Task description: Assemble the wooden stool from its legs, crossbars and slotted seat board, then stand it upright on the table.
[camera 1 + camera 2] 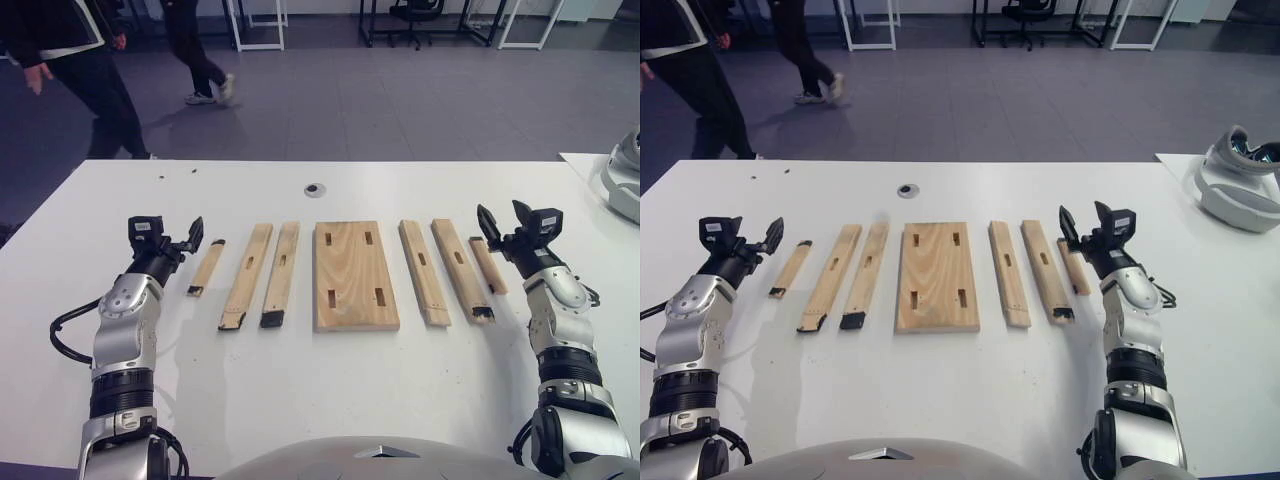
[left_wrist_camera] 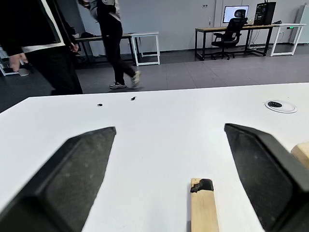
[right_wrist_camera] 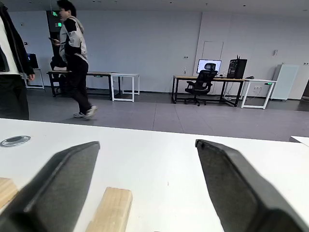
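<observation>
While the seat board [image 1: 356, 275] lies flat between legs [image 1: 247, 275], left tool [image 1: 168, 233] released — right tool [image 1: 502, 216] likewise, both empty.

The frame edge is cutting off the near end of the left crossbar [image 2: 203, 208], and a finger [image 2: 263, 169] of the left gripper [image 2: 170, 128] is hiding most of the neighbouring leg [image 2: 301, 153]. The headset [image 1: 622, 180] is running off the right edge.
</observation>
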Available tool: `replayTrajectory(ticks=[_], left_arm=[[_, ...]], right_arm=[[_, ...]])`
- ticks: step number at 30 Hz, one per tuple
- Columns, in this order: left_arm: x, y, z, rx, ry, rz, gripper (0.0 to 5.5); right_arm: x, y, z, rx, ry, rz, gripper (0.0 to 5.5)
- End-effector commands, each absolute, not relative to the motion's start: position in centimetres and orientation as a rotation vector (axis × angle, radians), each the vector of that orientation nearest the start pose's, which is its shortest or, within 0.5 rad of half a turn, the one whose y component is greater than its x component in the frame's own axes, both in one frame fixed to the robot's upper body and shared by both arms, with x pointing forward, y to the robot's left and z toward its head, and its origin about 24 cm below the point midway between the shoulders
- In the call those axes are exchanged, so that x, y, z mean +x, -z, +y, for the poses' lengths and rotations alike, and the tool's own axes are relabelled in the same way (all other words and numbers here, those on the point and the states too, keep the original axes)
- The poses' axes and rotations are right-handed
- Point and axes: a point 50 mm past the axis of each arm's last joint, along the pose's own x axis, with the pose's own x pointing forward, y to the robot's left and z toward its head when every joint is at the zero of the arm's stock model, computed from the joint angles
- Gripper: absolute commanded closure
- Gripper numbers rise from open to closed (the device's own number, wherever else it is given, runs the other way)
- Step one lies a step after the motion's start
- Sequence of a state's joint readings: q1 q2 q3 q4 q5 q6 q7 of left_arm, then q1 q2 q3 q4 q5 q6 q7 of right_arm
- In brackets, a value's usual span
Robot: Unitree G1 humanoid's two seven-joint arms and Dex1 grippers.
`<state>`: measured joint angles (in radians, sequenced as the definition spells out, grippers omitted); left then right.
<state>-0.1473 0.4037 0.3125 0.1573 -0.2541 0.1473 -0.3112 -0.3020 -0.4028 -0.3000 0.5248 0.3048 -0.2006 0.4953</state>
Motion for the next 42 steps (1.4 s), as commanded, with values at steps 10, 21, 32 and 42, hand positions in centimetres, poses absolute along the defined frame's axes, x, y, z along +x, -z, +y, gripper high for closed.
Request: replayTrajectory(ticks=[10,21,32,42], left_arm=[[24.3,-3.1,28.3,0.115,0.164,0.355,1.35],[22.6,-0.4,28.9,0.084,0.186,0.532,3.04],[26.0,-5.0,29.4,0.147,0.137,0.124,4.21],[30.3,-18.1,10.6,0.174,0.792,-0.494,4.21]], right_arm=[[29.2,-5.9,-28.5,-0.061,-0.092,-0.044,1.79],[29.1,-5.6,-28.1,-0.064,-0.088,-0.032,1.79],[31.0,-8.5,-25.1,0.095,-0.243,-0.084,1.79],[31.0,-20.0,-9.1,0.812,-0.917,-0.202,1.79]])
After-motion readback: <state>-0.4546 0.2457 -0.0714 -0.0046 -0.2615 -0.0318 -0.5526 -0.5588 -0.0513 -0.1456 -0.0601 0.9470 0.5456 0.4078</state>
